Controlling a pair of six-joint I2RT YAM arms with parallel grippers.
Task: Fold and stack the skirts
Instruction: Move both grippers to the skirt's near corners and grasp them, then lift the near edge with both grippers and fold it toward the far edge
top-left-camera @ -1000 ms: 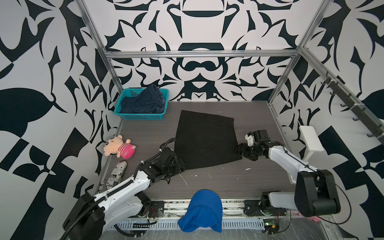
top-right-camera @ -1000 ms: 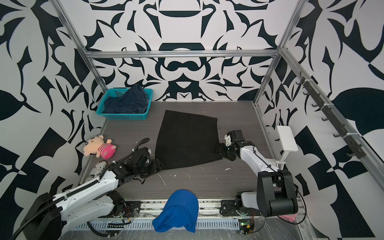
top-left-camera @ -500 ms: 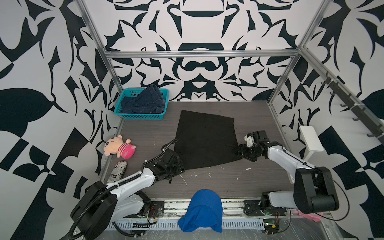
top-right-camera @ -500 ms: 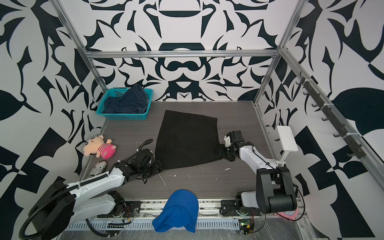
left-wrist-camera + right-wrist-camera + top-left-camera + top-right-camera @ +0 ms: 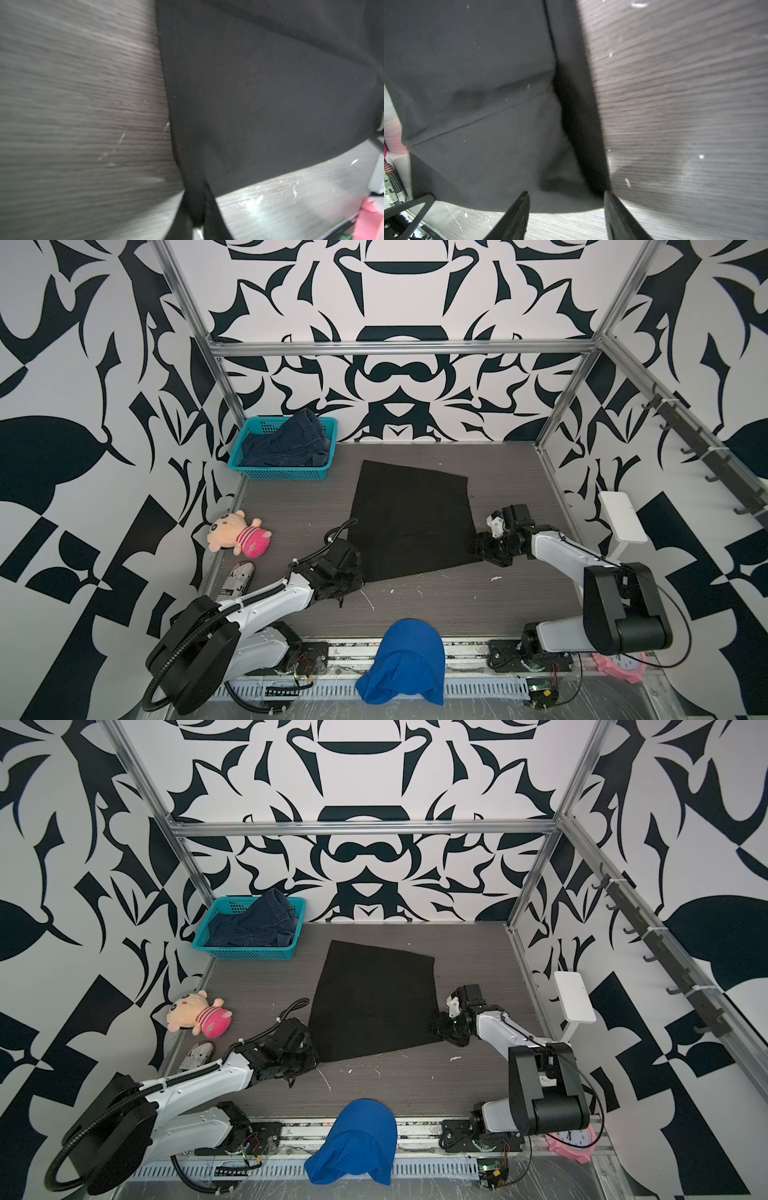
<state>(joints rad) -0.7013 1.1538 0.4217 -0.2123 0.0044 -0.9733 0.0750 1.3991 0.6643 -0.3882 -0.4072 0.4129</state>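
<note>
Pinching black skirt [image 5: 259, 93] corner: left claw [image 5: 197, 207].

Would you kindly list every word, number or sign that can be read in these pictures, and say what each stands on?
Print-covered object: black lettering all over, too small to read in both top views and blurred in the right wrist view.
Pink clock: dial numerals too small to read.
No other text shows.

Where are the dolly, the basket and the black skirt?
doll [image 5: 224, 529], in a top view, on its face.
basket [image 5: 282, 473], in a top view, on its front wall.
black skirt [image 5: 411, 518], in a top view, on its middle.
</note>
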